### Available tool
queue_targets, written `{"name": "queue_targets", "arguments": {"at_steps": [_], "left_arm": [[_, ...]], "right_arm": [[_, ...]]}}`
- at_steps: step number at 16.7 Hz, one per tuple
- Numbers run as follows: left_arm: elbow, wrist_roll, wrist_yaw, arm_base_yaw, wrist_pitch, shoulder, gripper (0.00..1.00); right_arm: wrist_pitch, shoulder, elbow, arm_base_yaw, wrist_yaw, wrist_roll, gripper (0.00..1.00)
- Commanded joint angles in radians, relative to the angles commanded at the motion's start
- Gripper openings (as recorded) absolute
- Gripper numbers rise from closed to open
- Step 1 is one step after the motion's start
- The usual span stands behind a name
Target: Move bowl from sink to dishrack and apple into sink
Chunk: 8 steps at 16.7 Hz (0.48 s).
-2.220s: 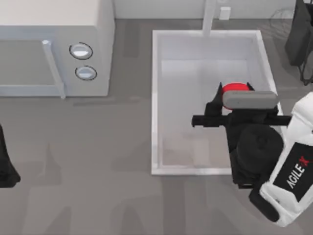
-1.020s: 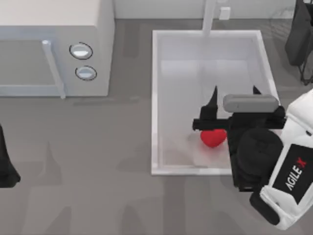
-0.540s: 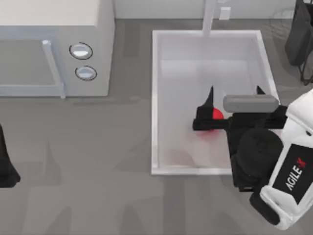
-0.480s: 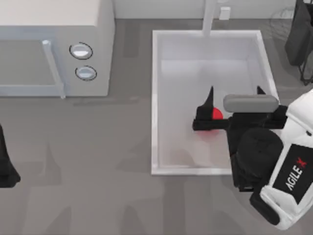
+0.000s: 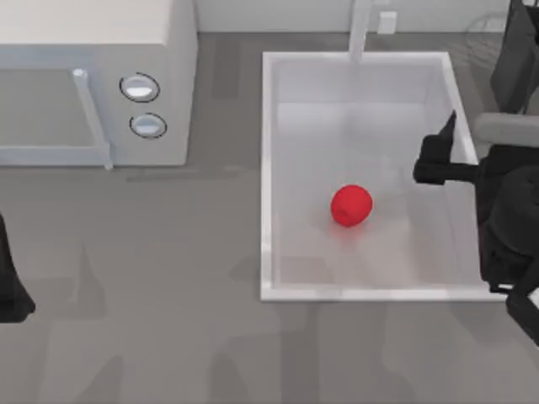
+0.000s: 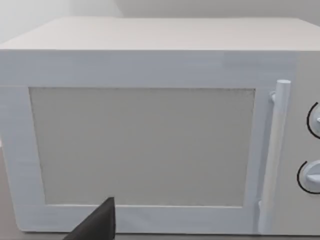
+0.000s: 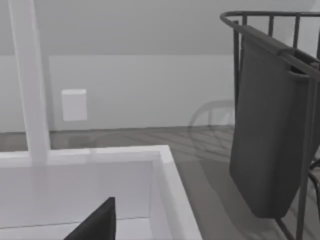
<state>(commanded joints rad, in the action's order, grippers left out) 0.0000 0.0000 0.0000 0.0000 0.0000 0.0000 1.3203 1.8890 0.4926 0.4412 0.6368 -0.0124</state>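
Observation:
The red apple (image 5: 351, 205) lies free on the floor of the white sink (image 5: 266, 168), a little below its middle. My right gripper (image 5: 480, 147) is over the sink's right rim, to the right of the apple and apart from it, open and holding nothing. One of its dark fingers (image 7: 100, 222) shows in the right wrist view above the sink's corner (image 7: 167, 165). The dark wire dishrack (image 5: 518, 59) stands at the far right. The bowl is out of view. My left gripper (image 5: 10, 282) is parked at the table's left edge.
A white microwave (image 5: 93, 76) with two round knobs and a bar handle stands at the back left; it faces the left wrist camera (image 6: 150, 125). The pale faucet post (image 5: 360, 29) rises at the sink's back rim. Grey tabletop lies between microwave and sink.
My right gripper let go of the apple, which dropped to the sink floor and rolled a little. The gripper then drew back to the right, off the apple.

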Motion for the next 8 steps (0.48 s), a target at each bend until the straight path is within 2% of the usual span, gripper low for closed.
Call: {"name": "queue_targets", "arguments": {"at_steps": [4, 8], "left_arm": [[0.0, 0.0, 0.0, 0.0, 0.0, 0.0, 1.0], [0.0, 0.0, 0.0, 0.0, 0.0, 0.0, 1.0]], "right_arm": [[-0.229, -0.293, -0.094, -0.086, -0.118, 0.002, 1.0], [-0.465, -0.729, -0.177, -0.107, -0.277, 0.005, 1.0]]}}
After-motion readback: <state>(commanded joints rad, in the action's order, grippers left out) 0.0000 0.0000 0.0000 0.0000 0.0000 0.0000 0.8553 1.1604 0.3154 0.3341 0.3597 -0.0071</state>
